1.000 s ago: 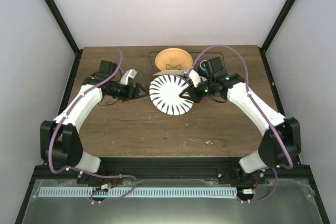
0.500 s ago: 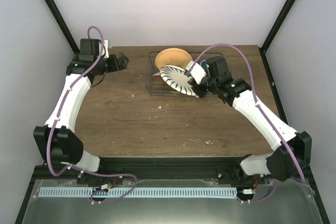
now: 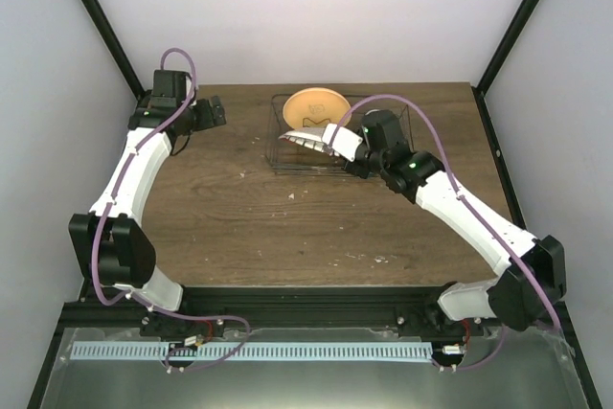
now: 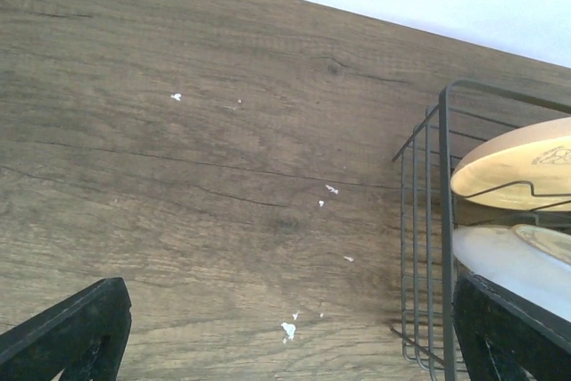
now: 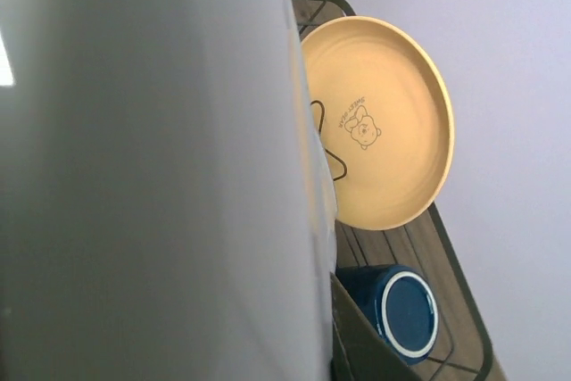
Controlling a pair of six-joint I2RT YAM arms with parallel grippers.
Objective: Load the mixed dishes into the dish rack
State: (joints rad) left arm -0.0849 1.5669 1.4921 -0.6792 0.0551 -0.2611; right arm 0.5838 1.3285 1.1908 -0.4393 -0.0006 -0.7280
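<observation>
Rear plate (image 3: 316,107), front plate (image 3: 308,144), mug (image 5: 406,311) beside them, in dish rack (image 4: 443,220).

The top view looks down from behind the near edge over the whole brown wooden table (image 3: 239,227). The left wrist view looks down from high over the table, with the grey wire dish rack (image 4: 443,220) at the right edge. The right wrist view crowds a white round plate (image 5: 152,176). All three share the orange-yellow round plate (image 5: 384,122).

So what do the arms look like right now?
The left arm and right arm both have white shells, black joints and bases, and a looping purple cable. The left fingers are black wedges. A green light shows on the right arm.
</observation>
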